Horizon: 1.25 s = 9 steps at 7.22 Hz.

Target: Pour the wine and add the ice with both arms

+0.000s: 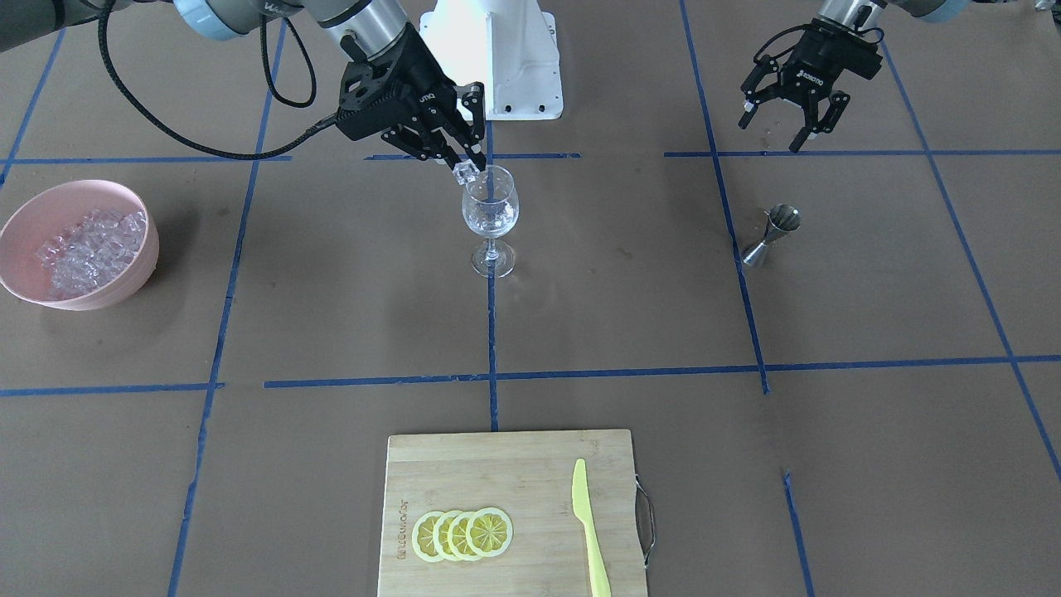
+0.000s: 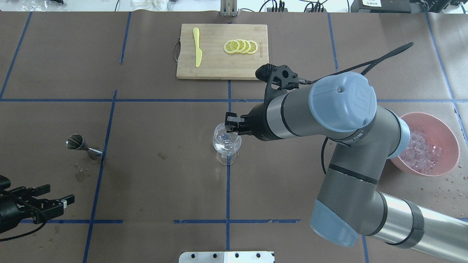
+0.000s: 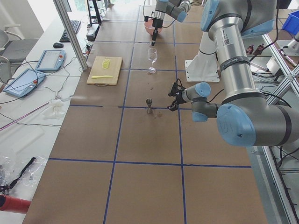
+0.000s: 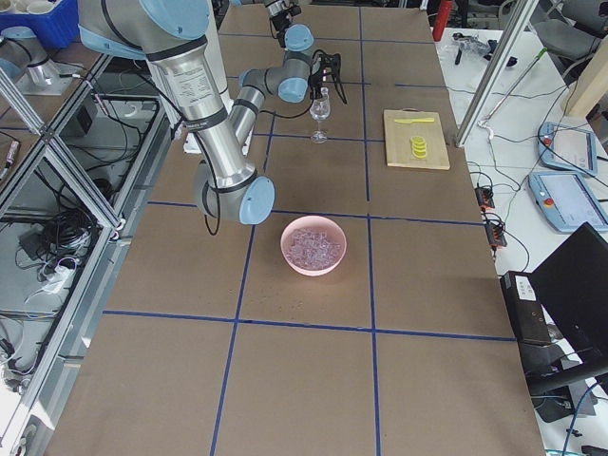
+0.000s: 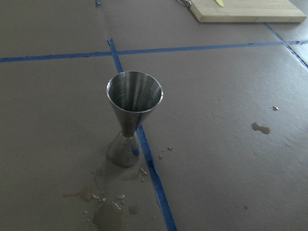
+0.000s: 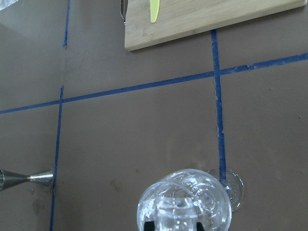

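A clear stemmed wine glass (image 1: 491, 215) stands at the table's middle, with some ice in its bowl. My right gripper (image 1: 470, 164) is shut on one clear ice cube (image 1: 465, 172), held at the glass's rim; it hangs over the glass in the overhead view (image 2: 234, 128). In the right wrist view the cube (image 6: 175, 214) sits over the glass mouth (image 6: 192, 197). A pink bowl (image 1: 124, 286) holds the ice pile (image 1: 91, 247), far from the glass. My left gripper (image 1: 787, 124) is open and empty, hovering near the robot's side behind a steel jigger (image 1: 772, 235).
A bamboo cutting board (image 1: 514, 473) with several lemon slices (image 1: 462, 533) and a yellow plastic knife (image 1: 590, 539) lies at the far edge from the robot. The jigger (image 5: 134, 106) stands upright with wet spots around its foot. Blue tape lines cross the brown table.
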Each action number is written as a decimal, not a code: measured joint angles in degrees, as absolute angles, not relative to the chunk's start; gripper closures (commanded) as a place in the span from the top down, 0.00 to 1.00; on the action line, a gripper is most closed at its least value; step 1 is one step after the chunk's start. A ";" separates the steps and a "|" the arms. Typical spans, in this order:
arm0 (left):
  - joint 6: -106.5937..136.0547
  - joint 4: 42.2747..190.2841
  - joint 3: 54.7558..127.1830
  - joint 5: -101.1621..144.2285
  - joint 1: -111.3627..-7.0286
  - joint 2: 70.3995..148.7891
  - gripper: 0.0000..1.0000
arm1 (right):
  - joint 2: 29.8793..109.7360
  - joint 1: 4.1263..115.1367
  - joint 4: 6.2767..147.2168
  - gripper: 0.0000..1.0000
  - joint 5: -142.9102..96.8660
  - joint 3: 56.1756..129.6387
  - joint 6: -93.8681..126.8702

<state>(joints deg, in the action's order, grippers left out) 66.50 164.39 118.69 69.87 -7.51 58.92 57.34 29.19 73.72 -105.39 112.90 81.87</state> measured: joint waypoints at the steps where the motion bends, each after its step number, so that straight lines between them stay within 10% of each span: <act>1: 67.13 164.37 119.59 70.71 -7.57 58.43 1.00 | 56.64 28.52 73.79 0.00 -105.01 112.06 81.85; 4: 67.49 164.18 121.25 71.53 -7.82 58.20 1.00 | 56.36 27.54 73.83 0.00 -104.78 111.72 82.27; 5: 67.49 164.13 121.50 71.64 -7.87 58.19 1.00 | 56.28 27.19 73.83 0.16 -104.77 111.78 82.70; 6: 67.50 164.10 121.59 71.69 -7.89 58.19 1.00 | 56.14 27.00 73.81 0.72 -104.77 111.82 82.88; 7: 67.50 164.10 121.65 71.71 -7.90 58.19 1.00 | 56.02 26.97 73.77 0.99 -104.77 111.88 82.94; 9: 67.50 164.09 121.92 71.78 -7.91 58.19 1.00 | 55.93 26.97 73.74 1.00 -104.77 112.16 83.03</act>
